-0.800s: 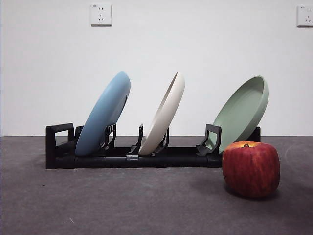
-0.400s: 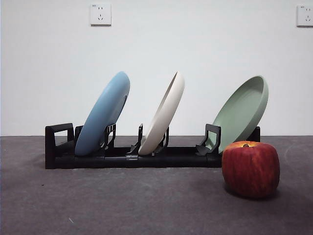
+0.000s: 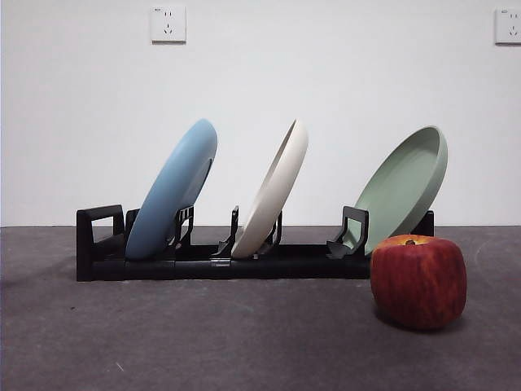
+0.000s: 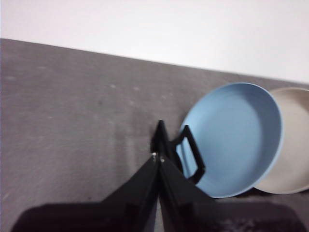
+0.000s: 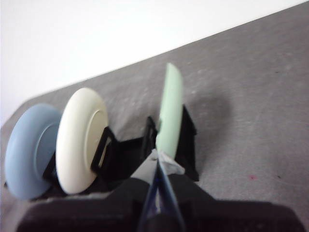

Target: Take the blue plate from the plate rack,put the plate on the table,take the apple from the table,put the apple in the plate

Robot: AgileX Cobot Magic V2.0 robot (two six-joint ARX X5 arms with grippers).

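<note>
The blue plate leans on edge in the left slot of the black plate rack; it also shows as the blue plate and the blue plate in the wrist views. A dark red apple rests on the grey table, in front of the rack's right end. My left gripper is shut, raised short of the rack, pointing towards its loop end beside the blue plate. My right gripper is shut too, raised short of the rack, pointing towards the green plate. Neither arm appears in the front view.
A cream plate stands in the rack's middle slot and a sage-green plate leans at its right end. A white wall with two sockets rises behind the table.
</note>
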